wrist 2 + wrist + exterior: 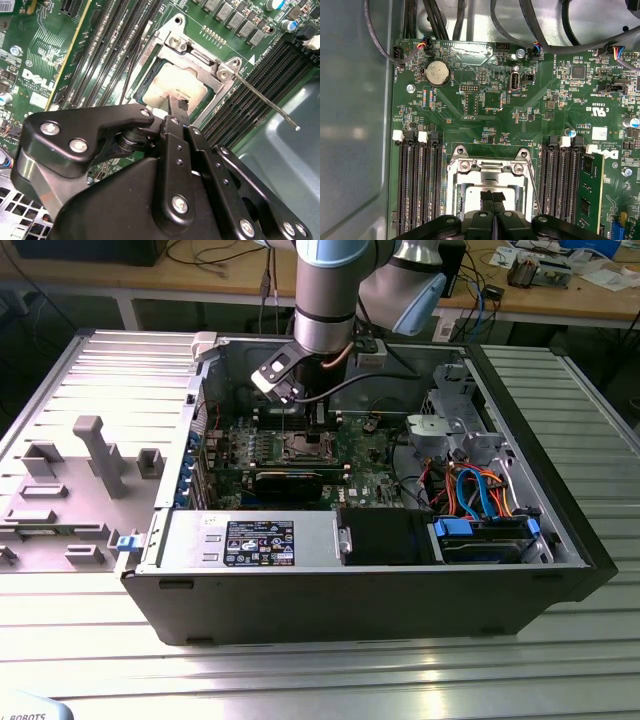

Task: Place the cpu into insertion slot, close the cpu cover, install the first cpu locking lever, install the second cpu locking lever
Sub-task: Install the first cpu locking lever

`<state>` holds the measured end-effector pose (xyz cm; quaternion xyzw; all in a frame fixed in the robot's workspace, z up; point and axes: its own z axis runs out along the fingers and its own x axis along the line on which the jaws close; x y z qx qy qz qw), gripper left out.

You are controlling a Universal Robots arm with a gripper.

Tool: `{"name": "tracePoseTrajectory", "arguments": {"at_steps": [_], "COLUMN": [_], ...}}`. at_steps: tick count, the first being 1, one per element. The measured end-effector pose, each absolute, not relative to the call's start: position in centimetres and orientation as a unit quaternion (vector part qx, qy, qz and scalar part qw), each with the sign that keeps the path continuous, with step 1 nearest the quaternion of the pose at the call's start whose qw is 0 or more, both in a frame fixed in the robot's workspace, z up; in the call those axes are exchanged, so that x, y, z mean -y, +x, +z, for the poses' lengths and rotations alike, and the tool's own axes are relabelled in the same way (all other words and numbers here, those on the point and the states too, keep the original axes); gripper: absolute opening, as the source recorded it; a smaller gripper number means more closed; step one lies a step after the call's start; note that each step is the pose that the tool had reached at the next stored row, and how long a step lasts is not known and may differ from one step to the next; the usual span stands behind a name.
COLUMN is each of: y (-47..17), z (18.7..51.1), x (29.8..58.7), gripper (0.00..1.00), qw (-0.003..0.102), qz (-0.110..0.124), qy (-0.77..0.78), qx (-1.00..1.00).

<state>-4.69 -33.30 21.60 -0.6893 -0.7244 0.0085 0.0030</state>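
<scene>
Silver cpu [175, 87]: pale square, seated in slot [300, 448], cover [200, 56] flat around it.
My tool [181, 104]: fingers pressed together, empty, tips at cpu top.
My arm [322, 300]: upright, reaching down into case [350, 602].

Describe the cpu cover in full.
The cpu cover is a thin silver metal frame with a square cut-out, seemingly lying flat over the insertion slot on the green board. The cpu shows pale grey through the cut-out. The shut gripper sits over that opening; contact is unclear. A thin wire lever juts out beside one corner.
</scene>
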Motion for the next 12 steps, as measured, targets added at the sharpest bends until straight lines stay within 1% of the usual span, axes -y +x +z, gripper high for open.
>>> {"name": "tracePoseTrajectory", "arguments": {"at_steps": [12], "y": [-4.7], "z": [21.93], "x": [33.3], "gripper": [0.11], "qw": [0.003], "qz": [0.009], "qy": [-0.689], "qx": [0.724]}}
